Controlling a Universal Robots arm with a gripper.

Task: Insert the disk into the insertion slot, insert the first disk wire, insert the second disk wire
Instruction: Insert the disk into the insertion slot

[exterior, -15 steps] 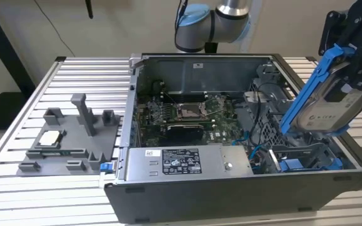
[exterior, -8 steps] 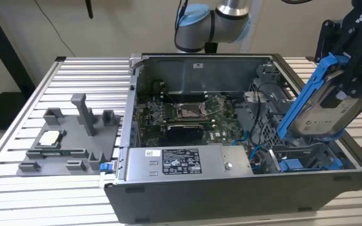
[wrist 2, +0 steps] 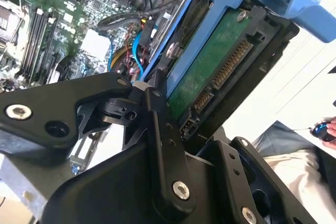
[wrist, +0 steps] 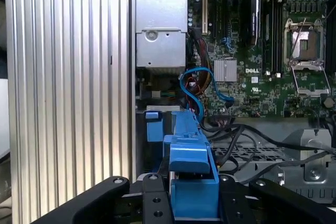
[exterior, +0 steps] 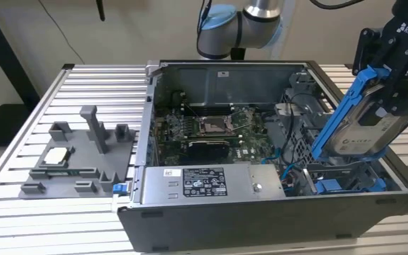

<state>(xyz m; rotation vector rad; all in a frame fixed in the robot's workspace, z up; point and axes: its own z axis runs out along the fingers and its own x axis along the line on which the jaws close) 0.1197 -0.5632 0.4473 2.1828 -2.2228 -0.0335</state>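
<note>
Exterior view: at the exterior view's upper right, my gripper [exterior: 382,103] clenches the disk [exterior: 365,127], which is tilted above the insertion slot [exterior: 342,186] and not seated. Second wrist view: fingers [wrist 2: 163,140] pinch the disk. First wrist view: same grasp. I judge all three insertions are left to do.

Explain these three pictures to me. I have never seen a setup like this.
A grey robot arm ends in a black gripper, which works as a clamp. One camera stands off the arm; two more ride near its wrist. On the slatted metal table stand an open computer case and a grey fixture tray. The gripper holds the disk, a hard drive in a blue frame, tilted above the insertion slot at the case's corner on the exterior view's right. It is not yet in.
</note>
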